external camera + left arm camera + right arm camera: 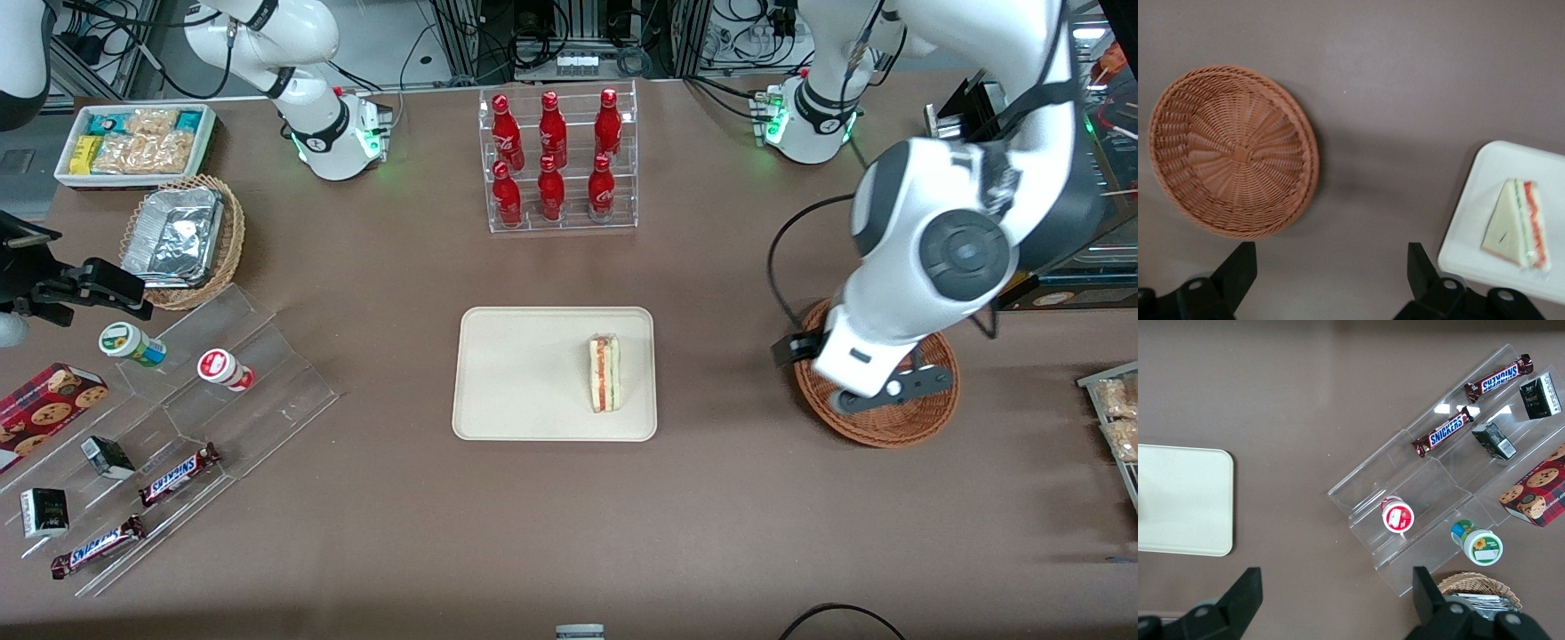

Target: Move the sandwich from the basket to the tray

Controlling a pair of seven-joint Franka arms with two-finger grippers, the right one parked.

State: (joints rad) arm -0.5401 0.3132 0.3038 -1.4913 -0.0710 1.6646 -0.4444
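Note:
The sandwich (605, 373) (1518, 223), a white-bread wedge with red and green filling, lies on the cream tray (524, 373) (1471, 247), at the tray's end toward the working arm. The reddish-brown woven basket (889, 427) (1231, 150) stands empty beside the tray, partly covered by the left arm in the front view. My left gripper (796, 348) (1330, 270) hangs open above bare table between basket and tray, close to the basket's rim. Nothing is between its fingers.
A clear rack of red bottles (557, 160) stands farther from the front camera than the tray. Toward the parked arm's end are a clear stepped shelf (178, 427) with snacks, a tan basket with a foil container (182, 236) and a white box of packets (133, 142).

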